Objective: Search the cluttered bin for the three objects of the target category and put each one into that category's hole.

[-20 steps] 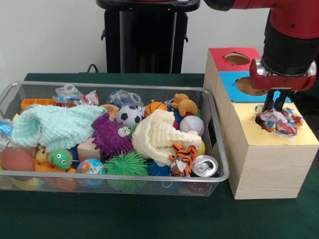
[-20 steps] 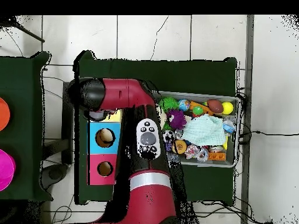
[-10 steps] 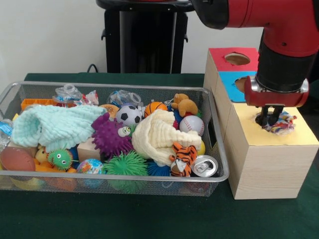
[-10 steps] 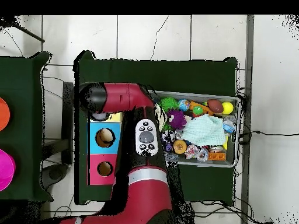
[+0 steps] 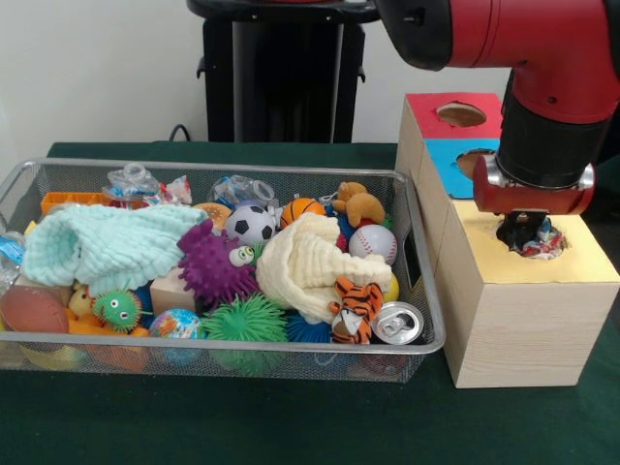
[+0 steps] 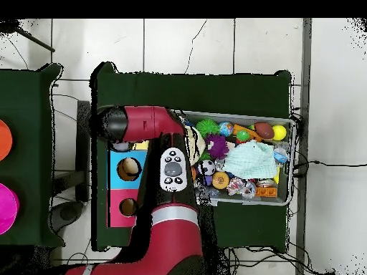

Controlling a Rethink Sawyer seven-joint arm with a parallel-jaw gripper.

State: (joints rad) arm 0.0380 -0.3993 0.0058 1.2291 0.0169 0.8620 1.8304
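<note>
One wire bin [image 5: 426,334], one three-holed box [image 5: 523,300], two cloths [image 5: 107,244].

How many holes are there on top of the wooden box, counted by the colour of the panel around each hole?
red panel: 1
blue panel: 1
yellow panel: 1
Total: 3 holes
</note>
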